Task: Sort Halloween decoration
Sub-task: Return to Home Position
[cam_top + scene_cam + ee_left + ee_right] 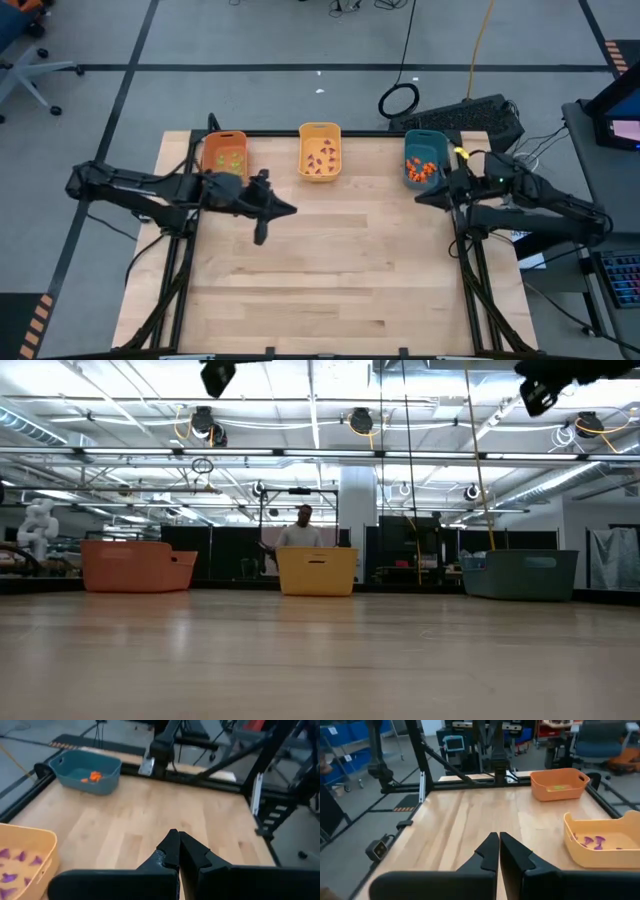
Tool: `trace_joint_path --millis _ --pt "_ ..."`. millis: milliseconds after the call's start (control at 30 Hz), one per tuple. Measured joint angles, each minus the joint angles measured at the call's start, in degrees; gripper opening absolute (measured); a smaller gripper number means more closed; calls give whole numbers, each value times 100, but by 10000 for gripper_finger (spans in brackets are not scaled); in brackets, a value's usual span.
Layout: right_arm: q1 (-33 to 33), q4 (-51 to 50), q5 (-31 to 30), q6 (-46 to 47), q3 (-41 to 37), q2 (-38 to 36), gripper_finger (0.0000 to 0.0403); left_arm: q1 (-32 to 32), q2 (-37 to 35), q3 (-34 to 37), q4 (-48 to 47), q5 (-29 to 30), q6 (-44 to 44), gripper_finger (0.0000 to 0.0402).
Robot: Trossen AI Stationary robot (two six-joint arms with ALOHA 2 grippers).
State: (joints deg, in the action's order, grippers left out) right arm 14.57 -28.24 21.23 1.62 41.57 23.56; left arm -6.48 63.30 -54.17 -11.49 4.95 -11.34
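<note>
The left gripper (177, 835) hangs above the bare wooden table (150, 815) with its two dark fingers pressed together, nothing between them. Near it, at the table's edge, a yellow bin (30, 839) holds several purple trinkets (20, 856). Far across the table a teal bin (85, 785) holds a small cluster of orange trinkets (92, 776), and a black frame (270, 755) rises along the far edge.

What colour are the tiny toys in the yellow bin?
Purple toys, seen best in the right wrist view, lying in the yellow bin.
</note>
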Motion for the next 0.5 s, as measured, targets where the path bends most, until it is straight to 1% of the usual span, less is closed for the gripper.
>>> trace_joint_path --millis 100,167,300,433,500 --pt "-66 358 1 -314 -472 -334 0 -14 -410 467 176 85 -36 0" --pt "-86 520 -11 -366 -750 -507 0 -16 -619 694 247 150 -39 0" --pt "-81 898 -50 -176 -1344 -741 0 -16 -940 1086 300 289 -115 0" --pt "-83 1681 -53 18 -1984 -812 0 -22 -1211 1476 387 427 -322 0" --pt "-83 2172 -161 62 -2287 -807 0 -33 -1331 1646 389 506 -397 0"
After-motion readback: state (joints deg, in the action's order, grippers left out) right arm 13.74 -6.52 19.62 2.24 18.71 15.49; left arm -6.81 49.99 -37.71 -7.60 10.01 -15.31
